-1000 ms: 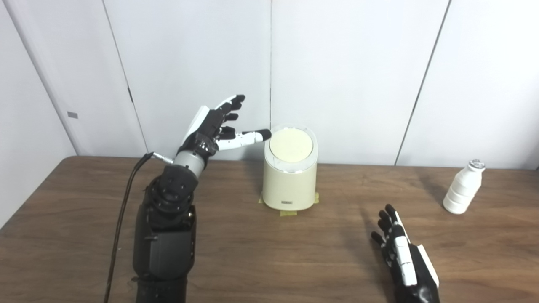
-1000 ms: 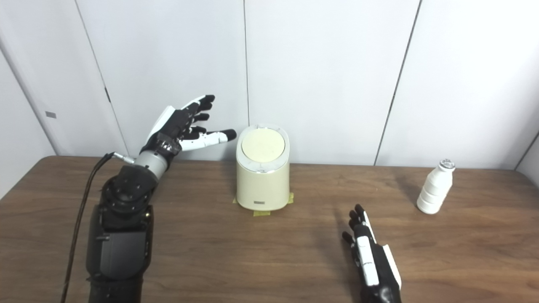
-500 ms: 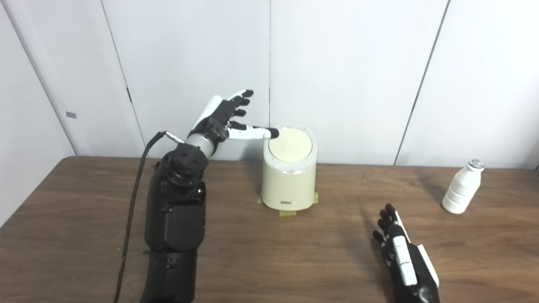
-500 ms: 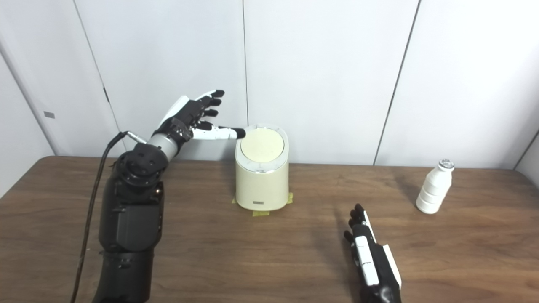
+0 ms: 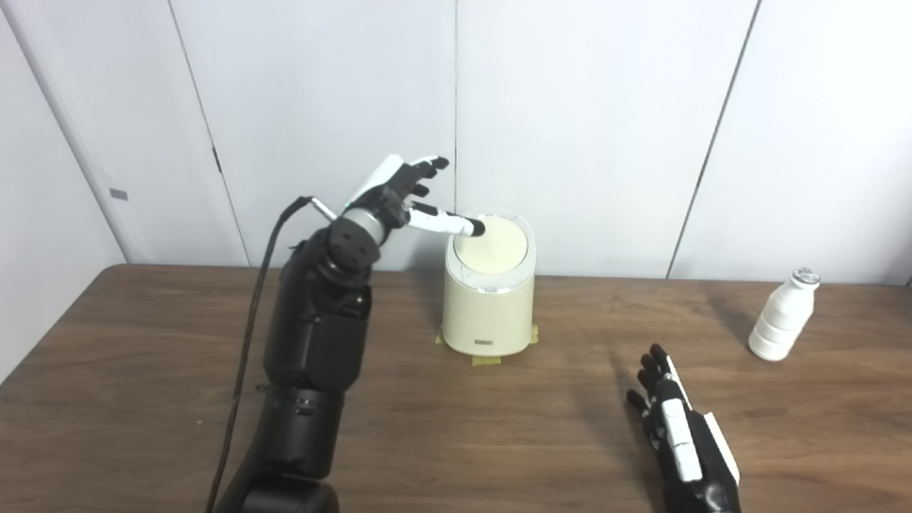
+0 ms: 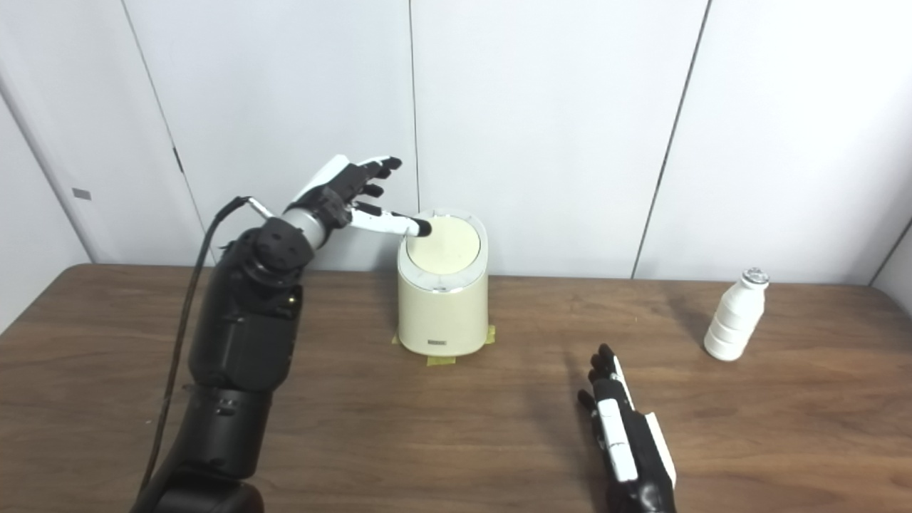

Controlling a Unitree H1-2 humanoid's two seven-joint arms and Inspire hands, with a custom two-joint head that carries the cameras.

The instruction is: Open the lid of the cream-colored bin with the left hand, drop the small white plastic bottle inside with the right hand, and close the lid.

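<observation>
Standing upright on the table [image 5: 142, 399], well to the right of the bin [image 5: 489, 313], the bottle [image 5: 782, 317] is untouched and is judged light, being small and of white plastic. Its body is ribbed in stacked rings with a narrower neck and a metallic cap, so some grip is offered by the ridges, though smooth plastic may slip and a thin wall may give under a hard squeeze. A hold around the ribbed middle, fingers on one side and thumb on the other, is judged best; a nudge near the cap could tip it, since it is tall for its base.

Yellow tape [image 5: 486, 360] is seen at the foot of the bin, so the bin is probably held in place when pressed. The lid [image 5: 491, 246] is a round, pale disc set in a white rim, tilted toward the camera and closed. It looks stiff; whether it is sprung or hinged cannot be told.

The left hand [image 5: 399, 196] is raised at the bin's upper left, spread and holding nothing, with one outstretched finger reaching over the lid's left edge; whether it touches cannot be told. The right hand [image 5: 680, 434] is held edge-on just above the table in front and to the right of the bin, fingers extended, empty, and well apart from the bottle.
</observation>
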